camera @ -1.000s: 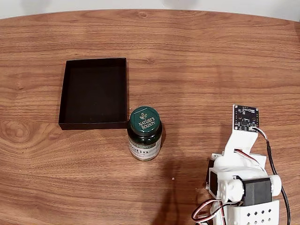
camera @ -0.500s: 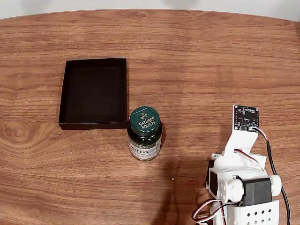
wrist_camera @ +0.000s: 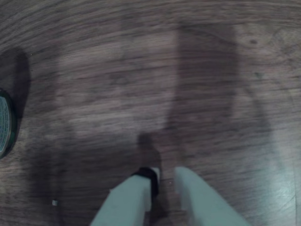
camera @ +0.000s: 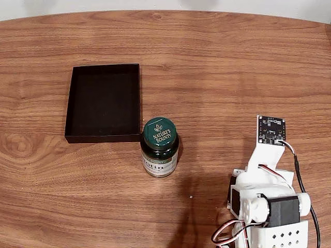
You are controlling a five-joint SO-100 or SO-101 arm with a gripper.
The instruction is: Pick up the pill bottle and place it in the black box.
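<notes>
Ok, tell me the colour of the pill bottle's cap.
Dark green with white lettering, clearest on the pill bottle in the fixed view.

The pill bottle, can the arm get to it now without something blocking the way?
Probably yes. The pill bottle stands upright beside the black box, bare table between it and the arm. In the wrist view the gripper looks nearly shut.

Folded low at the lower right of the fixed view, white arm [camera: 266, 206] with a small dark circuit board raised on its upper bracket. In the wrist view, jaws of the gripper [wrist_camera: 165, 178] nearly closed, empty, pale fingers [wrist_camera: 129, 200] pointing up-frame.
</notes>
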